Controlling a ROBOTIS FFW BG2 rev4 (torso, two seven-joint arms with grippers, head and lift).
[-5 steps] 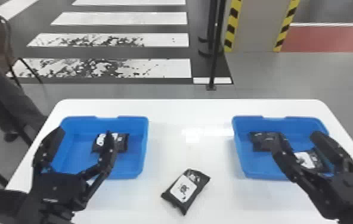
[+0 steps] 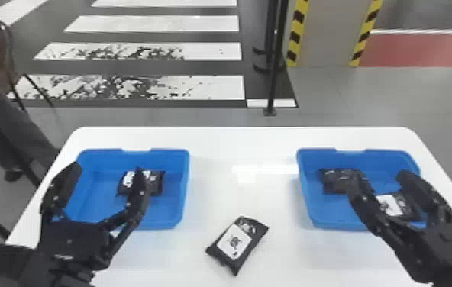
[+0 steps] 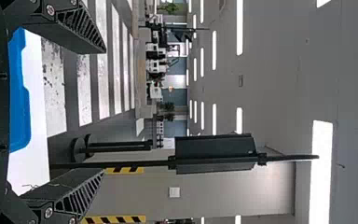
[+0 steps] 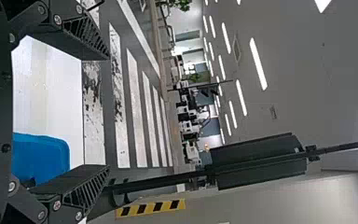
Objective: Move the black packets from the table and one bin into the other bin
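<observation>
Left bin (image 2: 99, 202): one packet (image 2: 155, 184); right bin (image 2: 332, 210): two packets (image 2: 336, 181). Left tool (image 2: 106, 170), right tool (image 2: 380, 176) released.

The head view looks forward and down over the surface (image 2: 244, 202); lower wrist views face past it; all share the crosswalk (image 2: 160, 23) beyond.

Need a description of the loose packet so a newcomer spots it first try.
Find the white table with two blue plastic bins. On the bare tabletop between them, nearer the robot, a black pillow-shaped packet with a white label lies at a slant. It's outside both bins, unlike the packet in the left bin and the two in the right.
</observation>
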